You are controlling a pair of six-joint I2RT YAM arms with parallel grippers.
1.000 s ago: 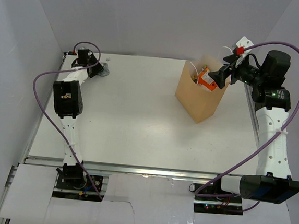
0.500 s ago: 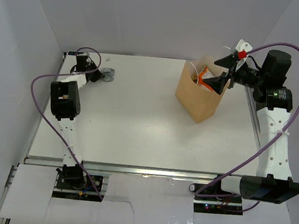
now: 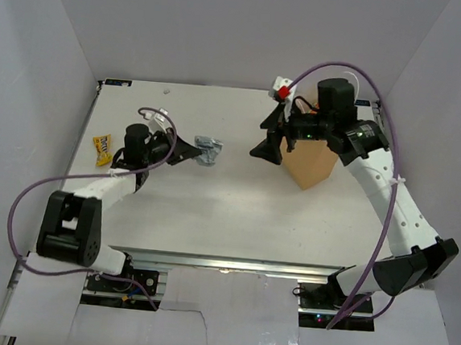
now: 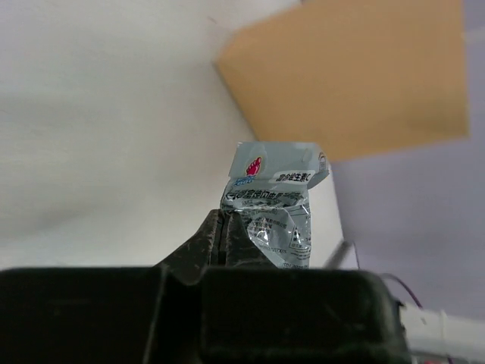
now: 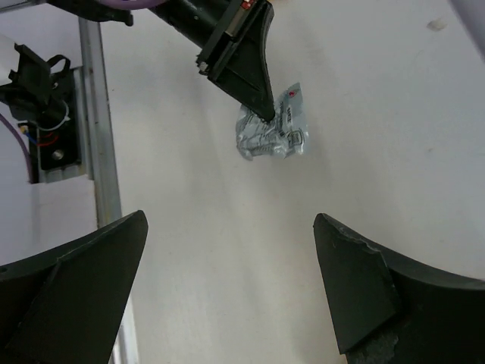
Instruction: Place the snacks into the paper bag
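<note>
Swinging in from the far left corner, the left tool is pinching the silver foil packet at mid-worktop, left of the paper bag, while the right tool, now out of the bag, is hanging spread just beside it.

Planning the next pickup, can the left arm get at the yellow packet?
Probably not yet: the left gripper is shut on the silver foil packet, so it cannot grasp the yellow packet, though that lies unobstructed beside the arm.
</note>
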